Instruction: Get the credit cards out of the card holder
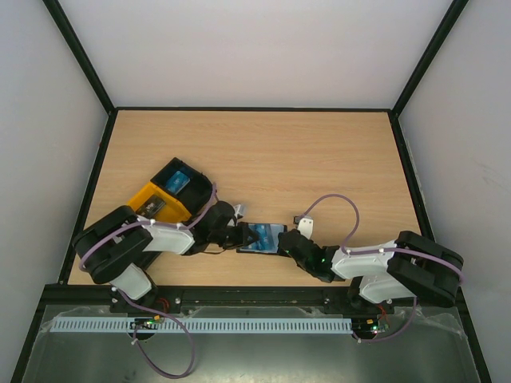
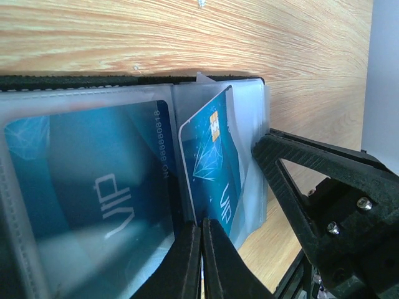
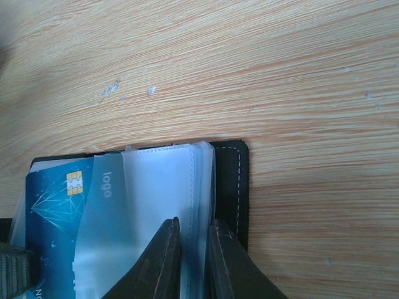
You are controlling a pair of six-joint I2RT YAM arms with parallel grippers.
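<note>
**Left arm** [image 1: 136, 239], black and white with jointed links: folded at the elbow over its base, its forearm reaching right and low over the tabletop [image 1: 319, 159]. A purple cable loops along it.

**Left gripper** [image 1: 237, 238], black and two-fingered: its jaws are pressed together in the left wrist view [image 2: 201, 249], nipping the lower edge of a blue plastic credit card [image 2: 212, 168].

**Right arm** [image 1: 399, 267], of the same build: its elbow is bent out to the right and its forearm reaches left.

**Right gripper** [image 1: 291, 243], facing the left one a short way off: its jaws [image 3: 193, 255] are narrowed on the translucent sleeves of a flat black card holder [image 3: 234, 187].
</note>
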